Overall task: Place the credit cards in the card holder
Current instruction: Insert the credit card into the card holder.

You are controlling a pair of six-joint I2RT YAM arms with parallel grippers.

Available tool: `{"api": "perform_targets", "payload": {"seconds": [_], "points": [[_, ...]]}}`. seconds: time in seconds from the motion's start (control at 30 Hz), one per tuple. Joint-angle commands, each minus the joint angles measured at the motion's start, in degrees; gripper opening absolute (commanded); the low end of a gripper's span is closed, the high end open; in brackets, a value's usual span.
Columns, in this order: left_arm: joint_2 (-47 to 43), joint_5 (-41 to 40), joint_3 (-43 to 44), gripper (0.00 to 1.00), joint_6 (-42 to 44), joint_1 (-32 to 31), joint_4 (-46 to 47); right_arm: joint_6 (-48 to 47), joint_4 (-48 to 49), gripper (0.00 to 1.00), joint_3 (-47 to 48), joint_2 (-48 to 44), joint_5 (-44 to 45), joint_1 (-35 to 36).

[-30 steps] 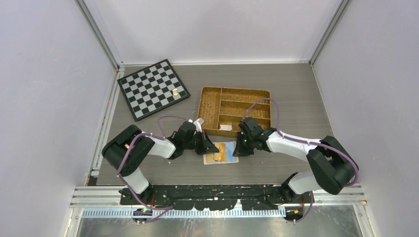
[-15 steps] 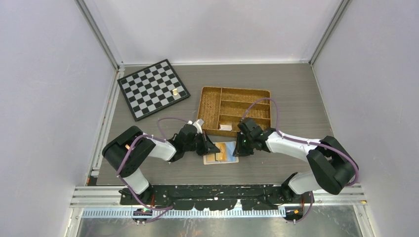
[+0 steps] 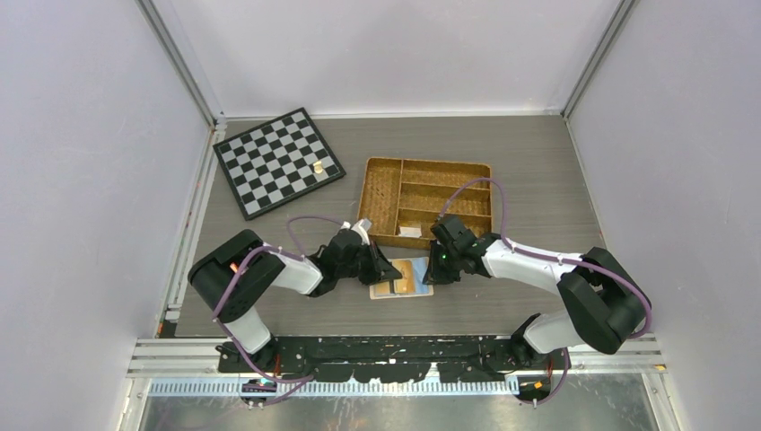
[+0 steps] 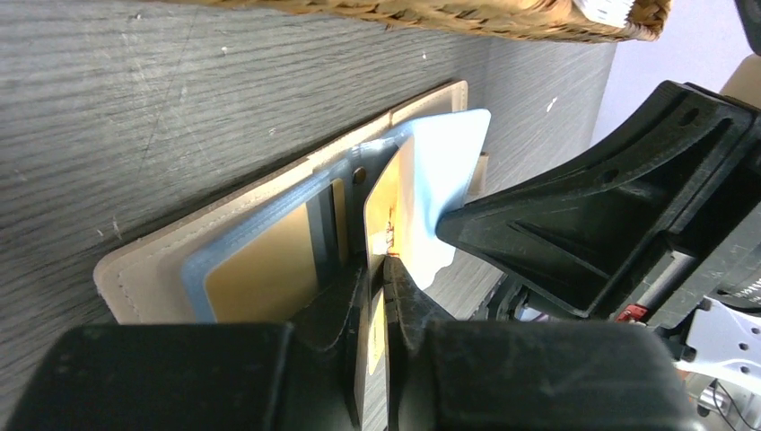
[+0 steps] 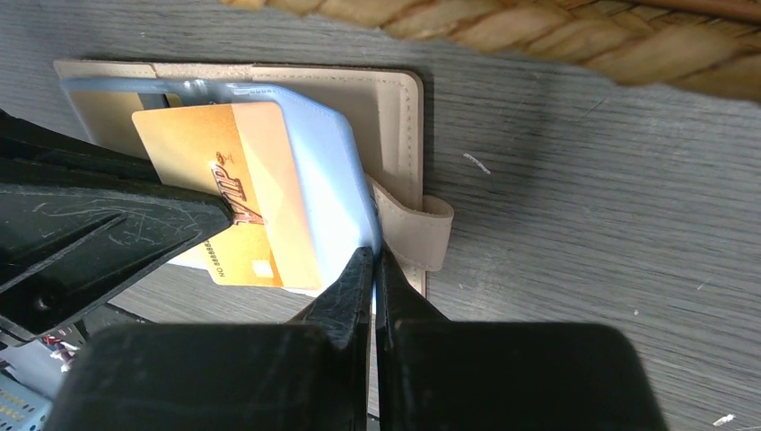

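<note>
Last second: my left arm crept a touch toward the card holder; the right arm hasn't budged. So the feed is under way, not finished. My left gripper is together on the gold card, pinching its near edge. The card stands on edge with its far end against the lifted clear sleeve (a second gold card already sits in the neighbouring pocket). My right gripper is clamped on that sleeve's free corner, holding it peeled up off the holder. From the right wrist most of the gold card shows bare, and I can't tell whether it has caught the pocket mouth, so I'd call it barely started. The holder lies open and flat on the bench, just in front of the wicker tray, between my two grippers. My read for next: push along the sleeve, release only once seated. Risk: the card tilts and jams on the sleeve edge.
</note>
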Motion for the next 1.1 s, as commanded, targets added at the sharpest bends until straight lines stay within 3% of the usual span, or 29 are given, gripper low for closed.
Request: {"api": "perform_targets", "payload": {"seconds": [0.0,0.47,0.77,1.07], "points": [[-0.4,-4.3,1.2,0.13,3.7,-0.6,-9.6,1.1,-1.1,0.0,-1.0,-0.4,2.3,1.1],[-5.7,-9.5,8.3,0.3,11.3,-4.0,-25.7,0.9,-1.6,0.0,-1.3,-1.6,2.9,1.2],[-9.9,-11.8,11.1,0.41,14.7,-5.5,-30.7,0.9,-1.7,0.01,-1.6,-2.0,2.6,1.2],[-8.3,-10.8,11.0,0.44,14.8,-5.8,-29.4,1.1,-1.4,0.01,-1.6,-1.8,2.4,1.1]]}}
